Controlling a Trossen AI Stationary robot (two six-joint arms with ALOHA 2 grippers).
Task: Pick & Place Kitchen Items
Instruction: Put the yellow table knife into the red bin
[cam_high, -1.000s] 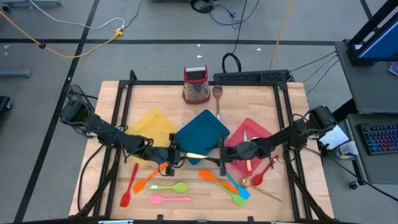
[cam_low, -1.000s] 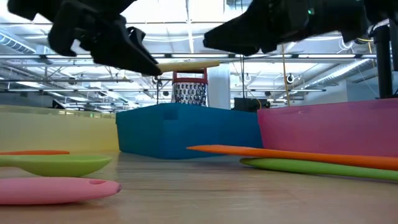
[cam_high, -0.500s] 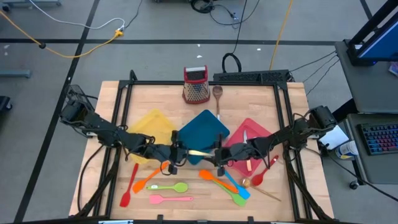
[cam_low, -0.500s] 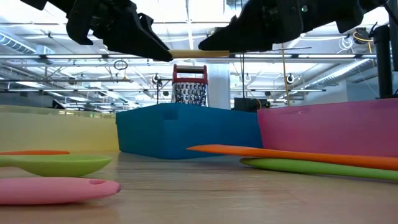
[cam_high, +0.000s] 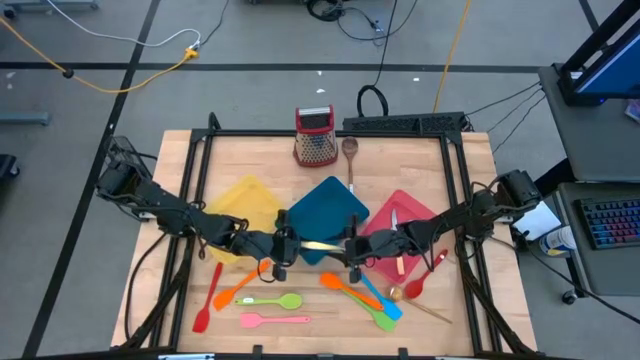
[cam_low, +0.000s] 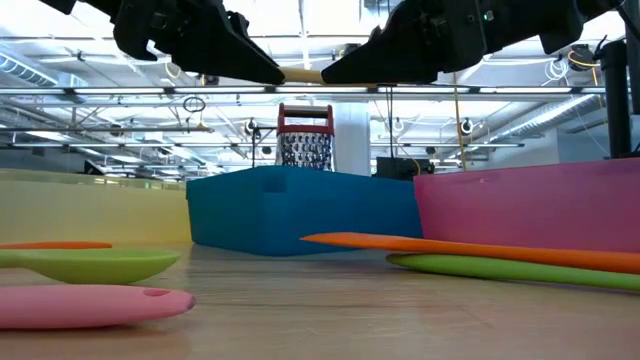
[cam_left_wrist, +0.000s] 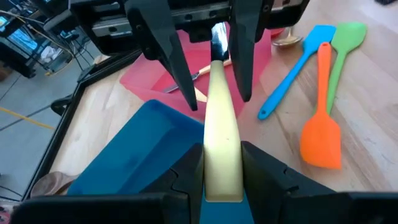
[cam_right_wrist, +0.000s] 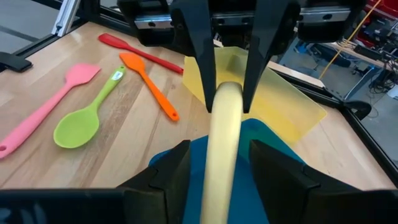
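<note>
A pale-handled metal utensil (cam_high: 320, 245) hangs level above the teal tray (cam_high: 325, 205). My left gripper (cam_high: 283, 250) is shut on its handle. From the table's right, my right gripper (cam_high: 350, 252) faces it, open. In the left wrist view the right gripper's fingers (cam_left_wrist: 180, 68) stand on either side of the utensil's metal end (cam_left_wrist: 217, 37) with gaps. In the low view the utensil (cam_low: 303, 75) bridges the two grippers' tips, high over the trays. My left gripper pinches the utensil's pale handle (cam_left_wrist: 221, 146) between its two fingers, close to the handle's free end. The fingers come nearly level from the table's left and lie along the utensil. It is lifted clear, level, pointing toward the right gripper.
A yellow tray (cam_high: 245, 200) and a pink-red tray (cam_high: 410, 215) flank the teal one. A grater (cam_high: 315, 140) and a wooden spoon (cam_high: 350, 150) lie at the far side. Several plastic spatulas and spoons (cam_high: 275, 300) (cam_high: 375, 295) lie near the front edge.
My left gripper has risen a little with the utensil, which stays level. My right gripper has tipped and turned, so its fingertips now reach around the utensil's free end.
</note>
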